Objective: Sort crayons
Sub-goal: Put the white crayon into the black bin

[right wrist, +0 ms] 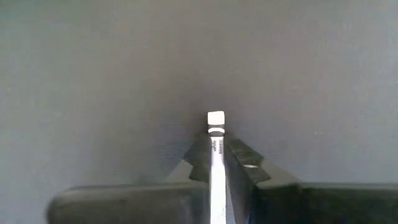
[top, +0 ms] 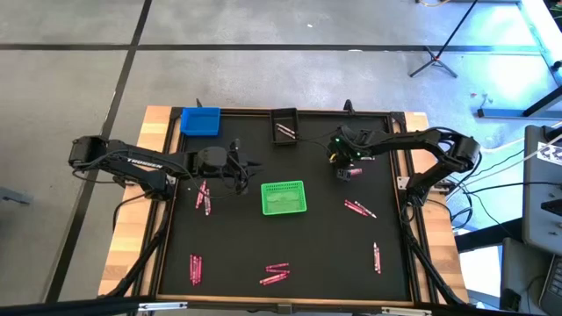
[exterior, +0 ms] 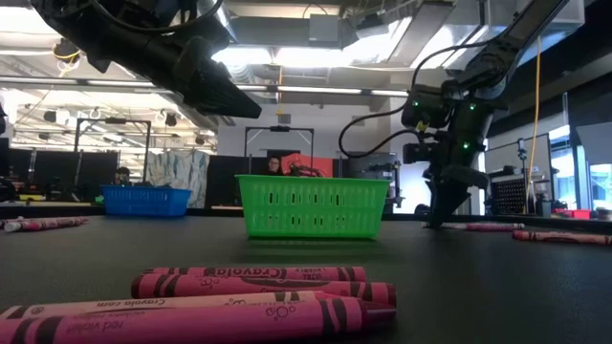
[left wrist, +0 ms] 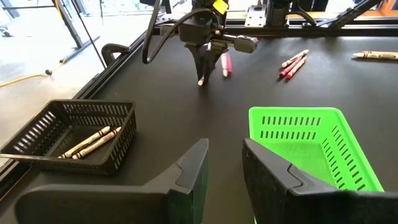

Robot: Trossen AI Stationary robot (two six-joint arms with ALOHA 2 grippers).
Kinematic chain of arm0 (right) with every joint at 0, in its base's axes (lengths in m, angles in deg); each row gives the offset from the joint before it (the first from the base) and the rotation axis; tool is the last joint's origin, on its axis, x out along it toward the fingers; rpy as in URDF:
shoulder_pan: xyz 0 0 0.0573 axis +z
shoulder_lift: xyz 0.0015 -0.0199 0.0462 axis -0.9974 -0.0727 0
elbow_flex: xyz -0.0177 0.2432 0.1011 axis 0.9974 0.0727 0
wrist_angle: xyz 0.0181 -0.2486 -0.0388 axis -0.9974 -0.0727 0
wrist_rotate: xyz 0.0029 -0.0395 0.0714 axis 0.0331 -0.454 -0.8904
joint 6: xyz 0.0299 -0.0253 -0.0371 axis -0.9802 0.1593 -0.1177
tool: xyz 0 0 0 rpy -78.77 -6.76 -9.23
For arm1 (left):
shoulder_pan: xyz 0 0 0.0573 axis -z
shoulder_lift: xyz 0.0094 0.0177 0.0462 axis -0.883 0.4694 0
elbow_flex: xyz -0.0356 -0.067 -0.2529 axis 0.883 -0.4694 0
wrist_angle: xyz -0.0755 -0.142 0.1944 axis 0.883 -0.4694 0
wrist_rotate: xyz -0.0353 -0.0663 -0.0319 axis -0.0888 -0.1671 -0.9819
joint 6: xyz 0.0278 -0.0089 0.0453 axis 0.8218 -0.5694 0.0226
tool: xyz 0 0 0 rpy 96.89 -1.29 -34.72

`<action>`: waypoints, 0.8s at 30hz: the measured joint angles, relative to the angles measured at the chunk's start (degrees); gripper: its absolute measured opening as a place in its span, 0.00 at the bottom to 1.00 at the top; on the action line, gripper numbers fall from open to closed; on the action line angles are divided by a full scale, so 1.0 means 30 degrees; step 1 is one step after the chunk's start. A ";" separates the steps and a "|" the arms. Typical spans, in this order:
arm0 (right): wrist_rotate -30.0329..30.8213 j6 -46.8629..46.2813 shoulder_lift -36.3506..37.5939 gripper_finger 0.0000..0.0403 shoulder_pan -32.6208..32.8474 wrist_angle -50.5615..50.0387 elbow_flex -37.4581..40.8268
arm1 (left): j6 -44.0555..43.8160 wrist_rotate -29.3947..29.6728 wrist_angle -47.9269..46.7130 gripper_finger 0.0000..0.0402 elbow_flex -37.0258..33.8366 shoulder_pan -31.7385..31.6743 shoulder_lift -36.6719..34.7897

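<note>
My right gripper point(right wrist: 216, 152) stands over the mat right of the black bin point(top: 284, 125), pointing steeply down and shut on a pale crayon point(right wrist: 216, 134). A pink crayon point(left wrist: 225, 62) lies beside it. My left gripper point(left wrist: 224, 168) hovers open to the left of the black bin point(left wrist: 68, 134) and the green bin point(left wrist: 314, 146), holding nothing. Pale crayons point(left wrist: 93, 140) lie on the black bin's floor. Pink crayons lie flat on the mat at the left point(top: 202, 195), the right point(top: 359, 208) and the near edge point(top: 275, 275). My right gripper pinches the pale crayon's shaft point(right wrist: 216, 148) between its two fingers, coming from above and pointing steeply down. The crayon runs along the fingers, and its flat end point(right wrist: 216, 116) sticks out past the tips. Whether that end point(left wrist: 200, 81) touches the mat I cannot tell.
A blue bin point(top: 200, 121) stands at the far left corner of the mat and the green bin point(top: 284, 197) in the middle. A raised black metal frame point(top: 149, 140) borders the mat. People sit in the room behind the table in the low view.
</note>
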 joint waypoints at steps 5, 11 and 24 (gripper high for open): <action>0.0231 0.0509 -0.0006 0.04 0.0000 0.0158 0.0007 | 0.0004 0.0000 0.0353 0.22 0.0000 0.0000 -0.0007; 0.1327 0.0524 0.0794 0.02 -0.0024 -0.0031 -0.0422 | 0.0004 0.0000 0.0607 0.22 -0.0007 0.0000 -0.0007; -0.0463 -0.0942 0.2143 0.03 -0.0007 0.5595 -0.1647 | 0.0091 0.0000 0.0653 0.22 -0.0022 0.0000 0.0078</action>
